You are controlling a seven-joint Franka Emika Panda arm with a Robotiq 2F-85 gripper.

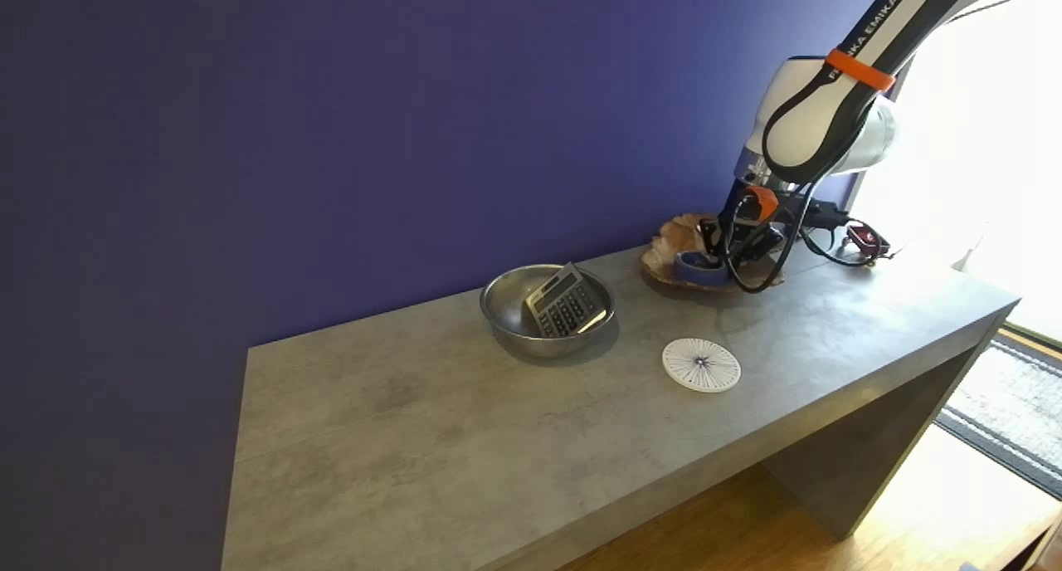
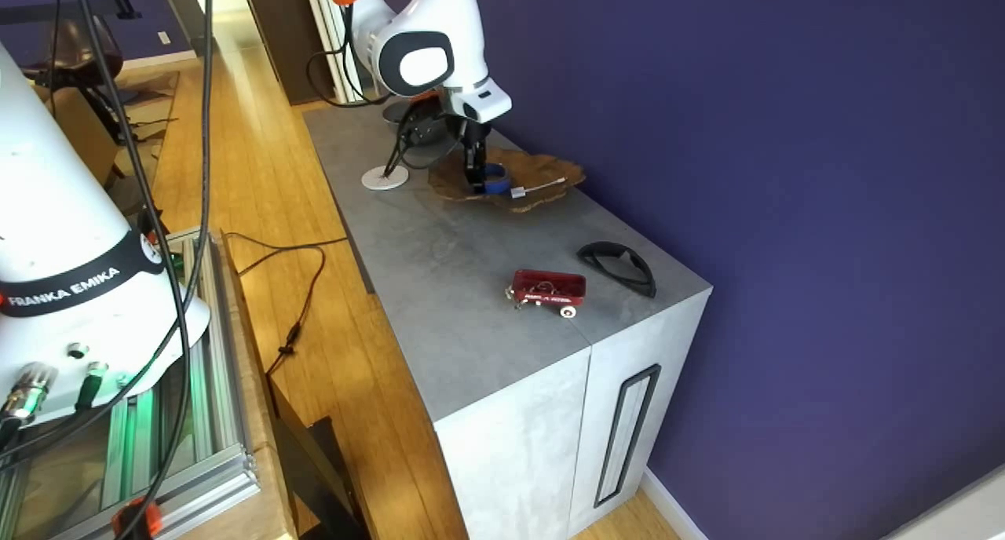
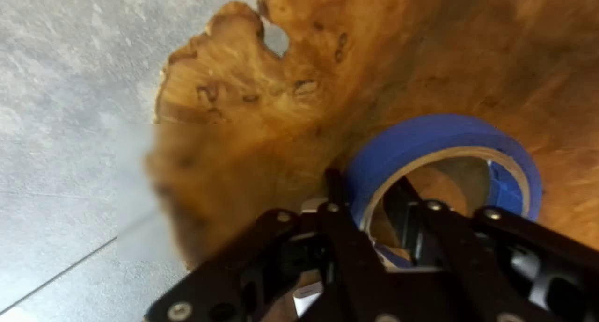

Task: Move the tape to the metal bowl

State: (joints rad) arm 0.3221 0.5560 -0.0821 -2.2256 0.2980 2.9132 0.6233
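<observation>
The blue tape roll (image 3: 435,131) lies in the brown wooden dish (image 3: 243,78). It also shows in both exterior views (image 1: 695,272) (image 2: 498,184). My gripper (image 3: 365,178) is down at the dish and straddles the tape's wall. One finger is against the outside and one is inside the ring. The jaws are still closing and wider apart than the wall's width, not yet shut on it, though the inner finger is partly hidden. The metal bowl (image 1: 539,346) stands apart from the dish, with a grey calculator (image 1: 566,304) leaning inside. In an exterior view the gripper (image 2: 476,180) partly hides the bowl.
A white round trivet (image 1: 702,365) lies near the dish and bowl. A white cable (image 2: 546,187) lies in the dish beside the tape. A red toy wagon (image 2: 550,287) and a black curved object (image 2: 620,267) stand towards the table's end. A purple wall runs along the back.
</observation>
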